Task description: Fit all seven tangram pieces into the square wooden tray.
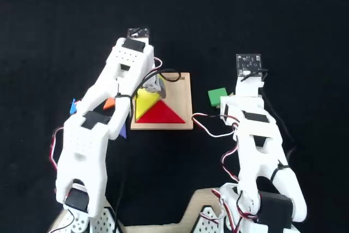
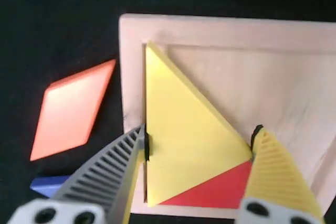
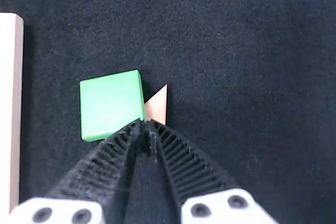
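Black tabletop (image 2: 52,19); left gripper (image 2: 199,134) grasps yellow triangle (image 2: 176,129) between its fingers; push it flat into tray (image 2: 220,27) corner before releasing.

Two triangles (image 1: 158,114) in tray (image 1: 182,99), parallelogram (image 1: 109,103) left of it, square (image 1: 217,96) right

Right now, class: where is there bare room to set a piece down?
Free: bare wood in the tray beside the yellow triangle and red triangle; black table beyond the green square. Crowded: the tray's other side, with orange piece and blue piece.
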You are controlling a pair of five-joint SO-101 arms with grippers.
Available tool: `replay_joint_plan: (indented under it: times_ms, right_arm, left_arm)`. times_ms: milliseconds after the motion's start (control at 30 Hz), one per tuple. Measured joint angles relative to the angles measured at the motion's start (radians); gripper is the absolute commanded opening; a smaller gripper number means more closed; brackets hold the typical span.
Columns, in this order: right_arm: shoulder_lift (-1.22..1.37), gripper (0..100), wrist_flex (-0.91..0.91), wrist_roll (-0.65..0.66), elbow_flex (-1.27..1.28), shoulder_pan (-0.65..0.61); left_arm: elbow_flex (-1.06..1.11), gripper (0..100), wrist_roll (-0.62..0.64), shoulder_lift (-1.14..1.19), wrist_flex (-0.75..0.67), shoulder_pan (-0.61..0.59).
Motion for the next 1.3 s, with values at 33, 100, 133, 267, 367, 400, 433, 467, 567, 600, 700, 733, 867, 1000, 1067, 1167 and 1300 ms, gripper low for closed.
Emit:
replay_joint_plan:
  times_ms: [33,100,133,267,367,400,433,467,567,600,700,733,867,1000,1067,1167,1300]
  right_arm:
    - [0.000,1.1,0.000,0.000,0.000,0.000]
    - [0.000,1.1,0.000,0.000,0.000,0.000]
    - [0.000,1.1,0.000,0.000,0.000,0.000]
    - [0.000,1.1,0.000,-0.002,0.000,-0.003]
    - [0.000,1.1,0.000,0.000,0.000,-0.008]
    - [0.000,1.1,0.000,0.000,0.000,-0.008]
    - [0.000,1.1,0.000,-0.002,0.000,-0.008]
    - [0.000,1.1,0.000,0.000,0.000,-0.009]
    - [0.000,1.1,0.000,0.000,0.000,-0.009]
    - [0.000,1.1,0.000,0.000,0.000,-0.009]
    - [0.000,1.1,0.000,0.000,0.000,-0.009]
    - [0.000,1.1,0.000,0.000,0.000,-0.009]
    - [0.000,1.1,0.000,0.000,0.000,-0.009]
    - [0.000,1.1,0.000,0.000,0.000,-0.009]
    - [0.000,1.1,0.000,0.000,0.000,-0.009]
    - [0.000,1.1,0.000,0.000,0.000,-0.009]
    - [0.000,1.1,0.000,0.000,0.000,-0.009]
  left_arm:
    - [-0.029,29,0.000,0.020,0.011,0.002]
    - [-0.084,30,0.000,0.051,0.038,0.002]
    - [-0.115,30,0.000,0.066,0.060,0.002]
    - [-0.198,30,0.000,0.112,0.114,0.002]
    - [-0.215,34,0.006,0.124,0.124,0.002]
    - [-0.218,34,0.006,0.124,0.127,0.002]
    - [-0.222,35,0.006,0.124,0.133,0.002]
    - [-0.224,35,0.006,0.124,0.144,0.002]
    - [-0.226,35,0.011,0.124,0.152,0.002]
    - [-0.226,35,0.011,0.124,0.152,0.002]
    - [-0.239,35,0.011,0.124,0.160,0.002]
    - [-0.253,35,0.011,0.124,0.170,0.002]
    - [-0.336,35,0.014,0.124,0.210,0.002]
    - [-0.442,31,0.014,0.135,0.212,0.002]
    - [-0.493,30,0.014,0.140,0.212,0.002]
    - [-0.539,30,0.014,0.152,0.189,0.009]
    - [-0.545,19,0.012,0.224,0.140,0.021]
